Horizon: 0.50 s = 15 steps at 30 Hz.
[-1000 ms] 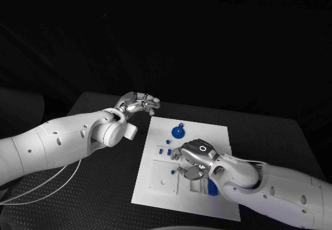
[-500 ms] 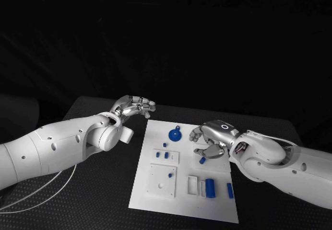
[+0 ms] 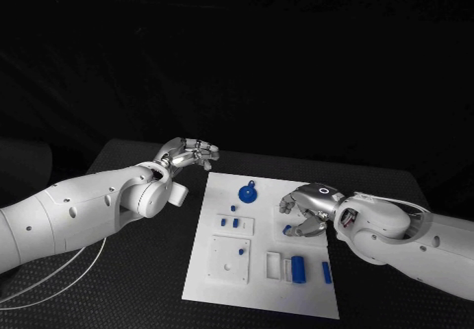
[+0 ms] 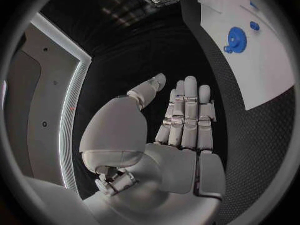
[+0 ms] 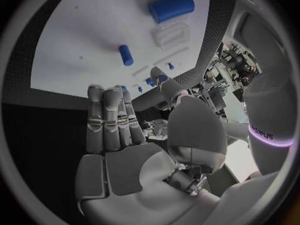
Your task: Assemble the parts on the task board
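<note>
The white task board (image 3: 296,185) lies in the middle of the black table. On it are a blue round disc (image 3: 249,193), a few small blue pieces (image 3: 230,221), a short blue peg (image 3: 288,229), a blue cylinder (image 3: 298,267) and a slim blue peg (image 3: 327,272). My right hand (image 3: 304,208) hovers over the board's right side, holding nothing, its fingertips just above the short peg (image 5: 125,55). In the right wrist view its fingers (image 5: 107,117) are straight, and the cylinder (image 5: 170,7) lies beyond them. My left hand (image 3: 190,152) stays off the board's far left corner, fingers (image 4: 187,110) extended and holding nothing.
A raised white square plate (image 3: 230,259) and a narrow white frame (image 3: 274,264) sit on the board's near part. Bare black table surrounds the board. A white cable (image 3: 59,274) trails beneath my left arm. The left wrist view shows the disc (image 4: 235,39) and the board's edge (image 4: 262,80).
My right hand has drawn back from the near middle of the board to its right side, uncovering the cylinder and pegs. The left hand has hardly moved.
</note>
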{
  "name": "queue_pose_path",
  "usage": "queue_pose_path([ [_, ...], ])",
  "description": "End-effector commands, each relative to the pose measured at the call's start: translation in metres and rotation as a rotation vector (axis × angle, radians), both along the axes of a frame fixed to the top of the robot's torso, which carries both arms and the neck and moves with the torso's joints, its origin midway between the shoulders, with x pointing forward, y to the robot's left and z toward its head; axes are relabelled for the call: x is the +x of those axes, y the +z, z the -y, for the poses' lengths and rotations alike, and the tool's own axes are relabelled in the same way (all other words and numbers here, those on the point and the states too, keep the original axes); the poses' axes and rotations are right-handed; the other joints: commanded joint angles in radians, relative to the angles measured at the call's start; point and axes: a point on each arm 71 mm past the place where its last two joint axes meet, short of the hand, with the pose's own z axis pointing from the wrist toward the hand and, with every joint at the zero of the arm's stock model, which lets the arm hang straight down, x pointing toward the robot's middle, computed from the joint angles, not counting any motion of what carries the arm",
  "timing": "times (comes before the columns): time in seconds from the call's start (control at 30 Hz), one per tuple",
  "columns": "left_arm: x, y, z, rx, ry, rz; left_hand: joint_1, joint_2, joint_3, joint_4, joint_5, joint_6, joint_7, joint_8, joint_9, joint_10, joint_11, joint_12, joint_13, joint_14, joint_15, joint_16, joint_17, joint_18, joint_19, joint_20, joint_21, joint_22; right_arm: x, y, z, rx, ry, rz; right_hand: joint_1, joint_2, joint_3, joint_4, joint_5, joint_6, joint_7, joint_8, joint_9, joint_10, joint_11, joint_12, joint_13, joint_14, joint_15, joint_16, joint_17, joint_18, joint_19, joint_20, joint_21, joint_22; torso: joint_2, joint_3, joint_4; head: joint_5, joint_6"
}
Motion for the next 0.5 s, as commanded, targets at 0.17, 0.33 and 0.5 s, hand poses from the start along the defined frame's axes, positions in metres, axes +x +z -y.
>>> queue_pose_path([
  [0.17, 0.0, 0.001, 0.002, -0.012, -0.01, 0.009, -0.005, -0.005, -0.004, 0.001, 0.005, -0.004, 0.0, 0.004, 0.0, 0.004, -0.002, -0.001, -0.001, 0.006, 0.001, -0.007, 0.002, 0.016, 0.007, -0.002, -0.005, 0.002, -0.002, -0.013, -0.001, -0.086, 0.019, -0.003, 0.012, 0.002, 0.001, 0.007, -0.005, 0.004, 0.002, 0.001, 0.001, 0.003, -0.004, 0.006, -0.002, -0.008, -0.003, 0.007, 0.0, 0.07, -0.005, -0.003, -0.005, 0.015, 0.0, -0.0005, 0.0024, -0.001, -0.006],
  [0.33, 0.0, 0.001, 0.001, -0.011, -0.008, 0.009, -0.005, -0.004, -0.004, 0.001, 0.005, -0.004, 0.0, 0.004, 0.0, 0.004, -0.002, -0.001, -0.001, 0.006, 0.001, -0.007, 0.002, 0.016, 0.008, -0.002, -0.006, 0.002, -0.002, -0.018, 0.0, -0.103, 0.017, 0.006, 0.064, 0.002, 0.05, 0.02, -0.039, 0.019, 0.009, 0.012, 0.004, 0.024, -0.014, 0.017, -0.002, -0.005, -0.012, 0.011, -0.003, 0.07, 0.001, -0.007, -0.006, 0.013, 0.0, -0.0013, 0.0019, -0.001, -0.008],
  [0.5, -0.001, 0.001, 0.0, -0.011, -0.008, 0.009, -0.006, -0.004, -0.004, 0.001, 0.005, -0.004, 0.0, 0.004, 0.0, 0.004, -0.002, -0.001, -0.001, 0.007, 0.001, -0.007, 0.002, 0.016, 0.008, -0.002, -0.006, 0.002, -0.003, -0.02, -0.002, -0.104, 0.022, 0.006, 0.105, 0.003, 0.13, 0.051, -0.04, 0.039, 0.013, 0.028, 0.011, 0.055, -0.023, 0.032, 0.001, 0.005, -0.022, 0.017, -0.005, 0.07, 0.015, -0.01, -0.002, 0.013, 0.0, -0.0015, 0.0017, -0.003, -0.009],
])
